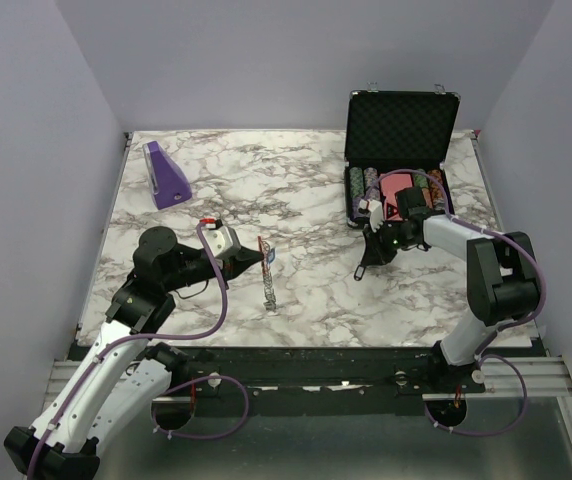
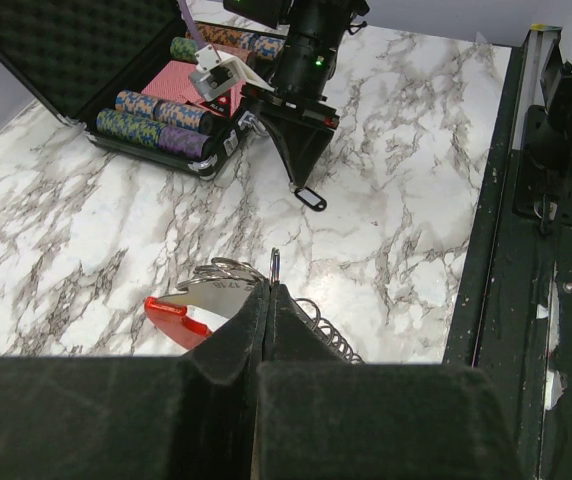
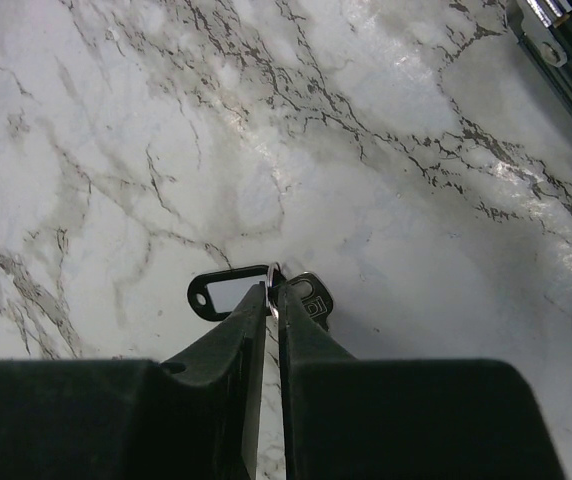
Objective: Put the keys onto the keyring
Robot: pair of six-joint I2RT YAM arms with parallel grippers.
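Observation:
My left gripper point(image 2: 269, 286) is shut on a thin metal ring of the keyring point(image 2: 216, 290). The keyring is a red clip point(image 2: 174, 318) joined to a silver piece, with a coiled metal chain point(image 2: 328, 338) trailing from it. In the top view the left gripper point(image 1: 256, 258) holds the keyring point(image 1: 264, 250) just above the table's middle, and the chain point(image 1: 269, 290) hangs free in the air. My right gripper point(image 3: 274, 290) points down at the table. Its narrow jaws pinch the small split ring that joins a black-headed key point(image 3: 312, 300) and a black tag point(image 3: 218, 297) with a white label.
An open black case point(image 1: 401, 120) with poker chips and cards stands at the back right, just behind the right gripper point(image 1: 365, 272). A purple wedge block point(image 1: 166, 175) is at the back left. Grey walls close in the marble table point(image 1: 296, 180) on three sides.

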